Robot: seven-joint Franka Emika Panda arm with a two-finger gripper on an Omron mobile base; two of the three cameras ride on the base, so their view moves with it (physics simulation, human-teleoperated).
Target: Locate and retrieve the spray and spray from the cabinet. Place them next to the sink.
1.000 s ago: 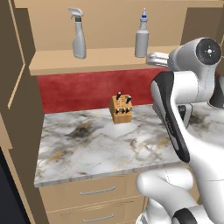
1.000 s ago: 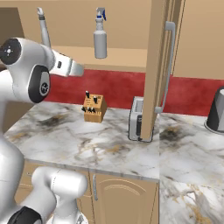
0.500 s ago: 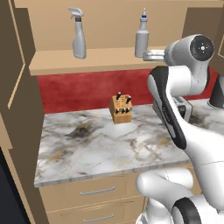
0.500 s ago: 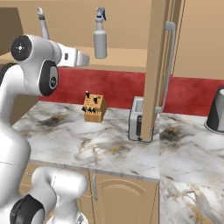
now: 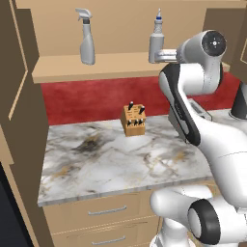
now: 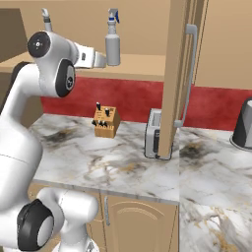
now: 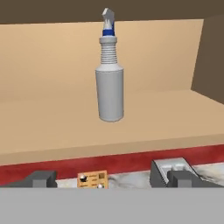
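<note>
Standing upright on the cabinet shelf (image 5: 120, 65), the blue-tipped spray (image 7: 109, 85) faces the fingers (image 7: 113, 177), spread wide and empty just short of it; the reach likely continues forward to straddle its body before clenching.

On the plain wooden cabinet shelf (image 6: 138, 69) above the marbled grey-and-white worktop (image 6: 123, 167), the tall pale-grey nozzle bottle (image 6: 112, 43) stands upright with the arm's end effector (image 6: 102, 60) just beside its base, jaws wide apart, and the small wooden knife block (image 6: 105, 122) sits below it.
</note>
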